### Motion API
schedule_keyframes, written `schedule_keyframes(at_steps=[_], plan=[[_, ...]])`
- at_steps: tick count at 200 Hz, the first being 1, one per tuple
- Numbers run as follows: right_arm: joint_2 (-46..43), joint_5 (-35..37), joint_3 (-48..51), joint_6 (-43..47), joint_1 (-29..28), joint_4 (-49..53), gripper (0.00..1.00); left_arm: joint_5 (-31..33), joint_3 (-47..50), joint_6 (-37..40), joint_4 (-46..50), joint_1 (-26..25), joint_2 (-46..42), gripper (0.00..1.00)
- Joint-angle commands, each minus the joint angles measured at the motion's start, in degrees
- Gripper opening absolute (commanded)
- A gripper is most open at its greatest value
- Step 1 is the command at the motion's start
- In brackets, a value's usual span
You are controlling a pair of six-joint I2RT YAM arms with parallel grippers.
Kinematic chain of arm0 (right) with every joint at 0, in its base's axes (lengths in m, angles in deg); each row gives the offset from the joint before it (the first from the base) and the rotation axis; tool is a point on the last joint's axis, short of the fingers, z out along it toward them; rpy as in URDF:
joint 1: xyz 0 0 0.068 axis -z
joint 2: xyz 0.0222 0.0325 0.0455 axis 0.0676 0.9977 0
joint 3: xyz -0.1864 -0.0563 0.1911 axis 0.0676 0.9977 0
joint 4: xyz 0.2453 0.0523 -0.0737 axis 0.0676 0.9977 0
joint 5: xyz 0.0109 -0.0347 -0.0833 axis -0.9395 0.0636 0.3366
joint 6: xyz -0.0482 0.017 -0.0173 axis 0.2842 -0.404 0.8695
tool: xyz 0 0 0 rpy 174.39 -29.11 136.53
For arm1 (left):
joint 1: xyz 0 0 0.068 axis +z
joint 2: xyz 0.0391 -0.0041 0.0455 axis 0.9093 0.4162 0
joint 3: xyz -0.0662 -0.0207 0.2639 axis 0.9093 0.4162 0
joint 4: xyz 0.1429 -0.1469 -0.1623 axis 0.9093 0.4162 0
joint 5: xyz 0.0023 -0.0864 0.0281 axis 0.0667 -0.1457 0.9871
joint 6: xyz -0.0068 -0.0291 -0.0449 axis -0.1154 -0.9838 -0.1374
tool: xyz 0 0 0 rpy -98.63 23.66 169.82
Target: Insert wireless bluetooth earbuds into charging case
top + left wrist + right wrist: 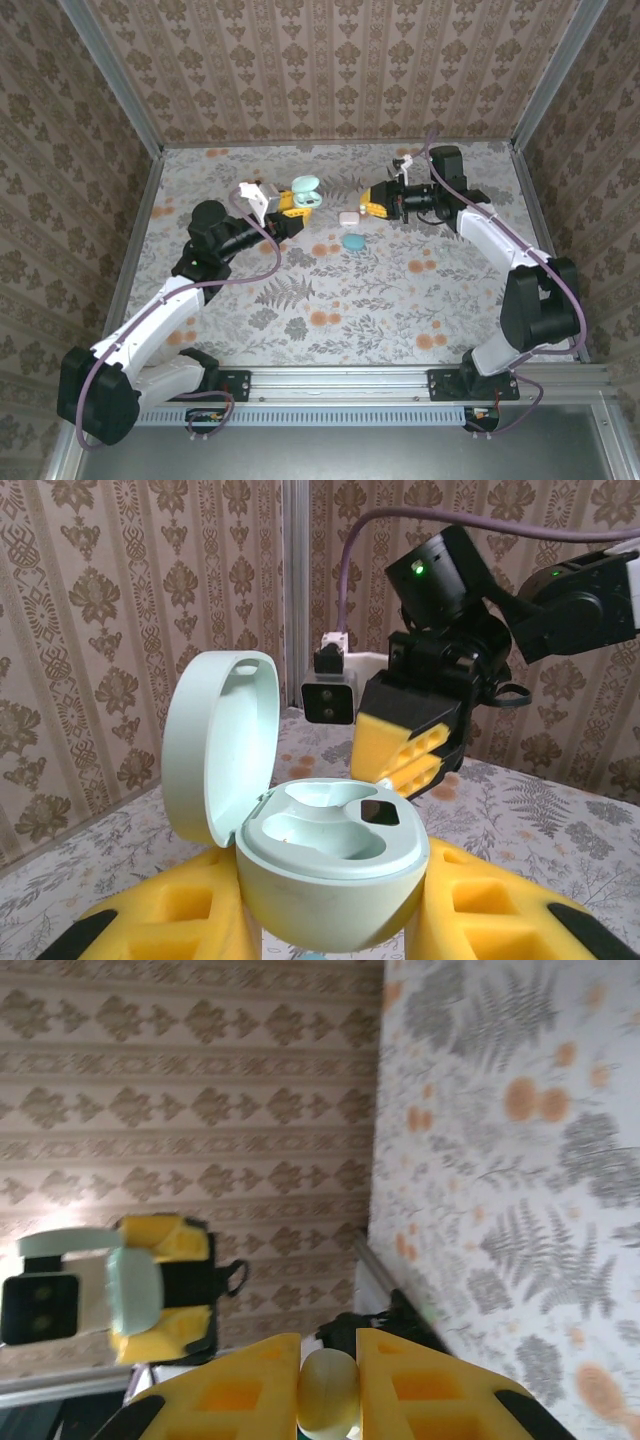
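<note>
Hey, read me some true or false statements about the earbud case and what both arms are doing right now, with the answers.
1. The charging case has its lid open. True.
2. The case rests on the table. False: the left fingers hold it up off the surface.
3. The right fingers pinch an earbud. True.
4. Both earbuds already sit in the case. False: one is between the right fingers, and the wells look empty.
5. A teal oval item lies on the table. True.
</note>
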Motion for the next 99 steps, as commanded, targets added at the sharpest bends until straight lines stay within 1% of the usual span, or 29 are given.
schedule_keyframes(at_steps=[1, 24, 50, 78, 82, 99], plan=[[-2.42, -4.99, -0.48, -6.9, -1.04, -6.19, 0.21, -3.14, 0.1, 0.07, -1.78, 0.56, -1.14, 0.25], [-3.09, -3.74, -1.77, -7.24, -2.16, -4.95, 0.21, -3.76, 0.1, 0.33, -1.77, 0.58, -0.97, 0.25], [-5.69, 0.49, -2.7, -7.54, -3.65, -6.19, 0.21, -4.85, 0.01, 0.85, -1.95, 0.49, -0.53, 0.25], [-8.9, 7.68, -3.51, -5.79, -6.87, -8.46, 0.21, -5.18, 0.2, 1.91, -2.82, 0.19, -0.04, 0.26], [-10.79, 8.74, -3.76, -5.26, -7.4, -8.46, 0.21, -5.17, 0.19, 2.22, -2.83, 0.07, 0.07, 0.26], [-12.31, 12.88, -4.8, -1.51, -10.62, -7.8, 0.21, -5.15, 0.27, 3.51, -3.17, -0.45, 0.56, 0.25]])
